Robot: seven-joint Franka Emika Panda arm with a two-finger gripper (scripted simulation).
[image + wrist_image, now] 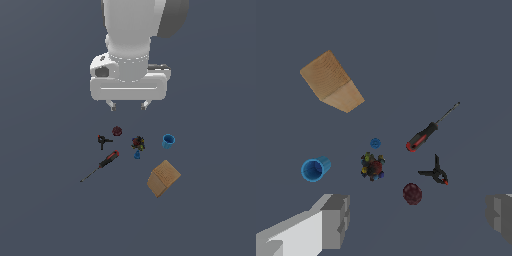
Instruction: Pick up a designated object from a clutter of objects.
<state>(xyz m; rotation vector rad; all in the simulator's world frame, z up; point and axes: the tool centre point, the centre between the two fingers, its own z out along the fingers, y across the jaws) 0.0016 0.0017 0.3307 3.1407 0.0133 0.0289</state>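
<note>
- The gripper is held high above the clutter, fingers spread wide and empty, so everything can be surveyed.
- The blue cup is seen standing at the exterior view's right, near the wooden block.
- Clearance from the multicoloured toy is judged sufficient.

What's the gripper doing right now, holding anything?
Gripper: open, holding nothing, above the clutter; blue cup untouched on the surface.

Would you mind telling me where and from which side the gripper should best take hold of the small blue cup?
Grip the blue cup across its round wall, coming from above. It seems to stand upright, mouth showing in the wrist view, clear of the block.
</note>
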